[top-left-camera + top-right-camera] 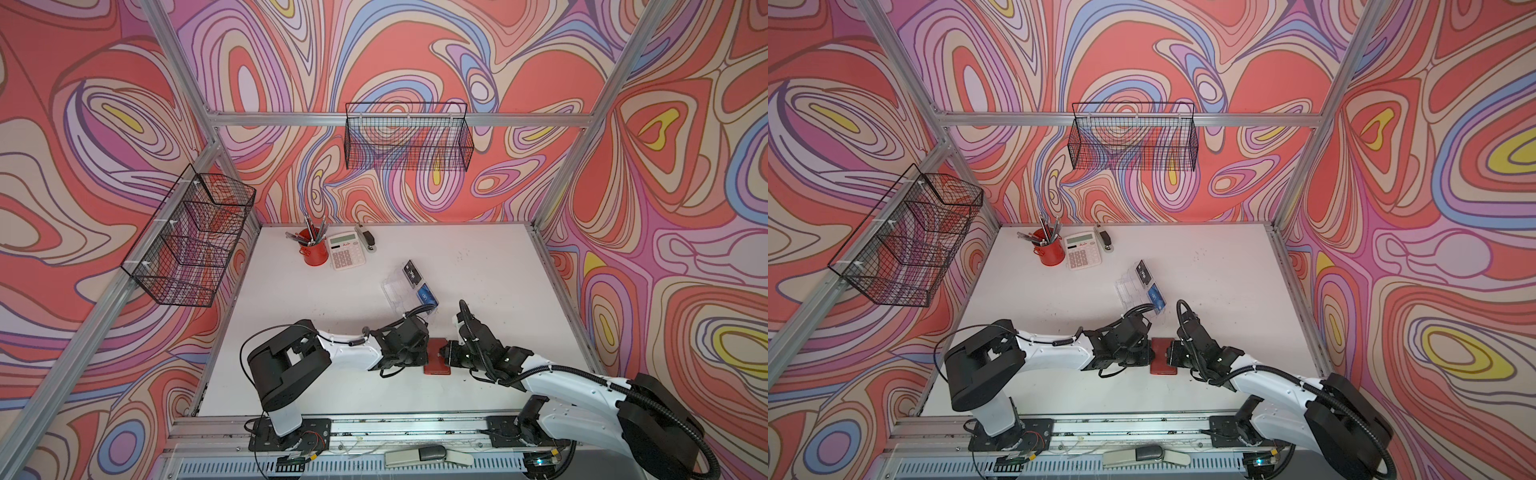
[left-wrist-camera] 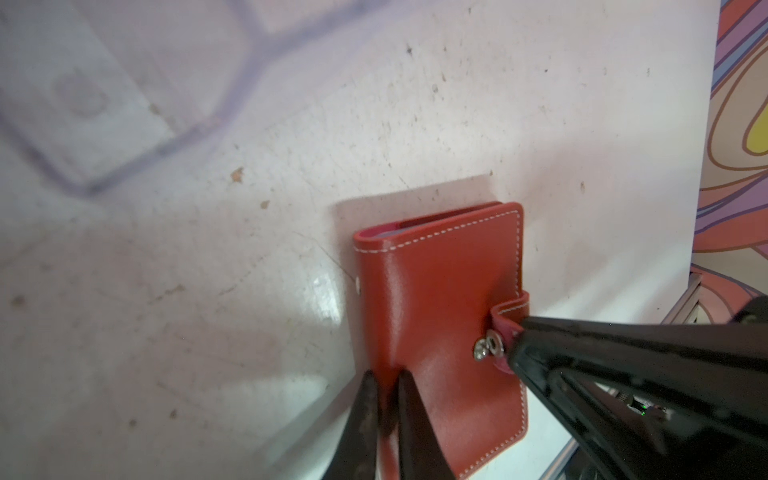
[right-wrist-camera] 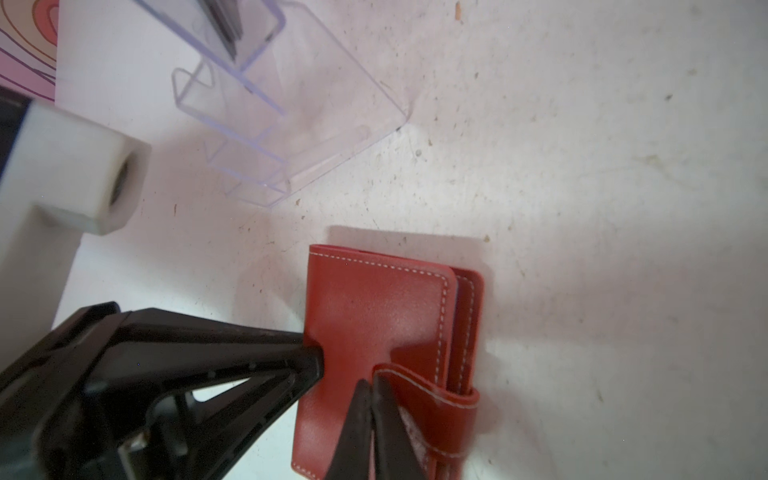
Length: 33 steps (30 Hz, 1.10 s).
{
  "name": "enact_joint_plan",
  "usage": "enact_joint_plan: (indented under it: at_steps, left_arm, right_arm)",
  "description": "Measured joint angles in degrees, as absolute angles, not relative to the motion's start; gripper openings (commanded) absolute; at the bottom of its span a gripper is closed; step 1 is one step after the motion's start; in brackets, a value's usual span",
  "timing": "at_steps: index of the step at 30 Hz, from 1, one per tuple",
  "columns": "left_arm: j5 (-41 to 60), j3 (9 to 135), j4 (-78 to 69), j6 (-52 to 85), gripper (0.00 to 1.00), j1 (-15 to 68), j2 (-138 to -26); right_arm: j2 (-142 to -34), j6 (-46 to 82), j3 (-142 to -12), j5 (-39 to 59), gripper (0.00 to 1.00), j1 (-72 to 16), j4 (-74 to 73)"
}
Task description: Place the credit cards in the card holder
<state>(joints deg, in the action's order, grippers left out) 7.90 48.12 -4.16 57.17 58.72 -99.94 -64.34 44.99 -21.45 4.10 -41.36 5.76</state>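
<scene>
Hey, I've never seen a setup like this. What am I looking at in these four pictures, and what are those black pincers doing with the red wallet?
Two robot arms work at a white table. Two pictures look down from overhead; the two close-ups come from cameras on the arms' wrists. The left gripper pinches one edge of the red card holder; the right gripper pinches its strap. Behind, a clear stand holds a black card and a blue card. Further back stand a pencil cup, a calculator and a stapler.
</scene>
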Motion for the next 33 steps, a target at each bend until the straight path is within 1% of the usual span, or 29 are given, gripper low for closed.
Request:
enact_joint_plan:
  at_steps: [15,33]
  left_arm:
    - [7.9,48.29,-4.05,57.04,0.11,58.72,-99.94]
    - [7.92,48.71,-4.08,57.01,0.11,58.76,-100.33]
  right_arm:
    - [-67.68,43.62,-23.42,4.14,0.0,-41.36,5.93]
    - [-65.67,41.95,-24.12,4.64,0.0,-41.36,10.55]
